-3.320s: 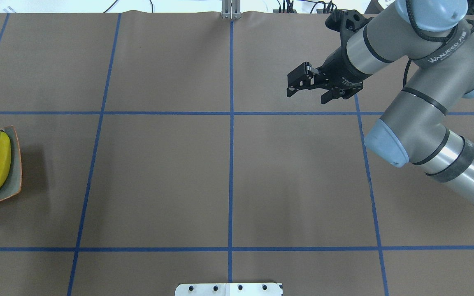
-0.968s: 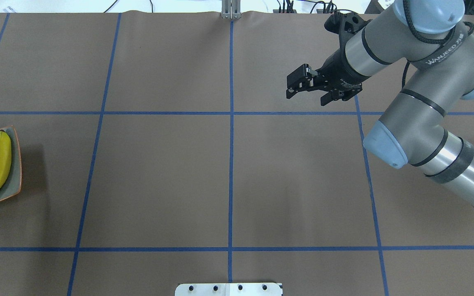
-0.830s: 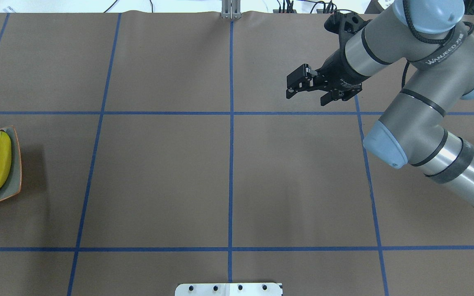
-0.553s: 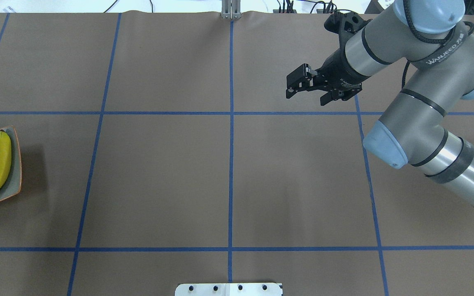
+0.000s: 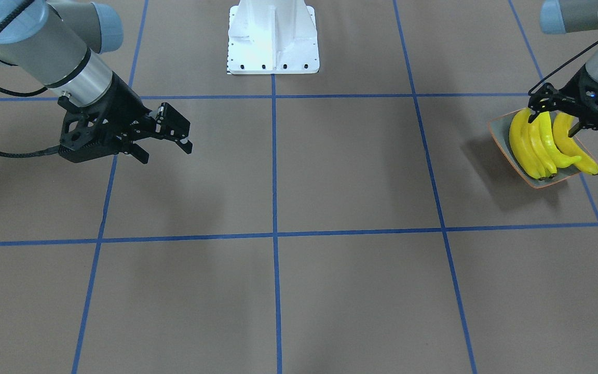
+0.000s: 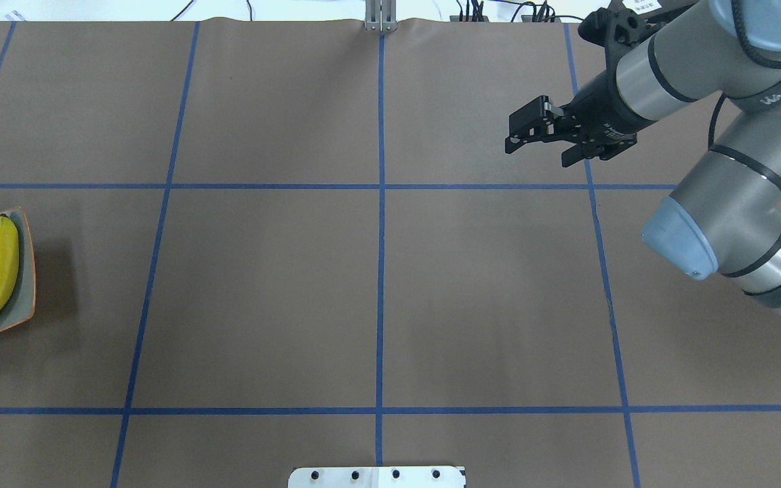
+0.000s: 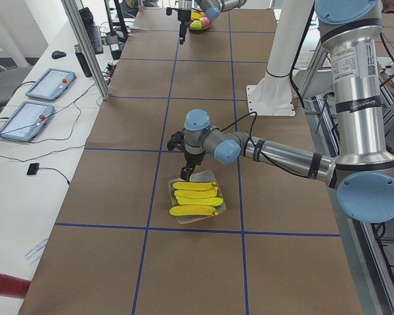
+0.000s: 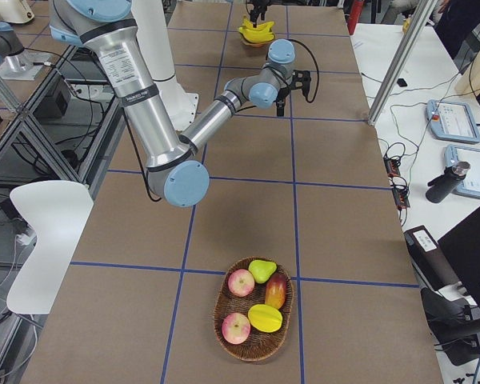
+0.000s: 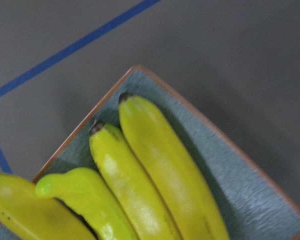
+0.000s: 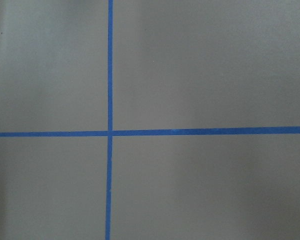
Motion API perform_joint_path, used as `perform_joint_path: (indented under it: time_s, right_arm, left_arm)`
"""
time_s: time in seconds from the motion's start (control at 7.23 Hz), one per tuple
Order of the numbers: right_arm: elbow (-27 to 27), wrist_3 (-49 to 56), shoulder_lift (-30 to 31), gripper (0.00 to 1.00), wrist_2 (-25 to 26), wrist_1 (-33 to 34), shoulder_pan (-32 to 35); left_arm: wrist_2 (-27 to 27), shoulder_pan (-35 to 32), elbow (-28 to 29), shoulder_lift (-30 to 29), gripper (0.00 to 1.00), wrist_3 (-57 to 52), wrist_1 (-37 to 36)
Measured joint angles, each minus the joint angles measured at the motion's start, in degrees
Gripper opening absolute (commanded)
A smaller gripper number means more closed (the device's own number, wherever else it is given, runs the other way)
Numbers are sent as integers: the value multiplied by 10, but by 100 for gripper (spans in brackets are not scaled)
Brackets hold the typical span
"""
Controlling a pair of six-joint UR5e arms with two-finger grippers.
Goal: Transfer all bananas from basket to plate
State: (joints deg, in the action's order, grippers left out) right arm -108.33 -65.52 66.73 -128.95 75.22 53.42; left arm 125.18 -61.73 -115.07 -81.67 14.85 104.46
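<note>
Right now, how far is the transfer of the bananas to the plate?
Done: all four bananas lie on the plate. The basket shows apples, a pear and other rounded fruit, no banana. In hand: nothing; the left gripper hangs over the plate, apparently open, and the right gripper is open. Left: seemingly only to pull back.

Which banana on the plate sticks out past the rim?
The outermost banana, on the robot's far left: its tip overhangs the plate rim, while the other three lie inside it.

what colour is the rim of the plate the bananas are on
Orange, a thin line around the grey-green plate; it shows clearest in the left wrist view.
</note>
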Motion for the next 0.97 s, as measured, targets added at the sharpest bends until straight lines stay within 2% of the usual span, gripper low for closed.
perform_joint_path:
  time_s: [0.28,0.42,0.69,0.97]
  right_arm:
    - [-17,32,62,100,-5,2,54]
    - [-25,78,102,100,-8,3,85]
    - [-36,190,195,100,-14,4,145]
    - [-38,291,267,100,-24,4,185]
  left_arm:
    - [2,-25,-34,-74,100,16,-132]
    - [2,-39,-34,-99,100,18,-173]
    - [24,-73,2,-125,100,17,-197]
    - [51,-105,69,-151,100,13,-197]
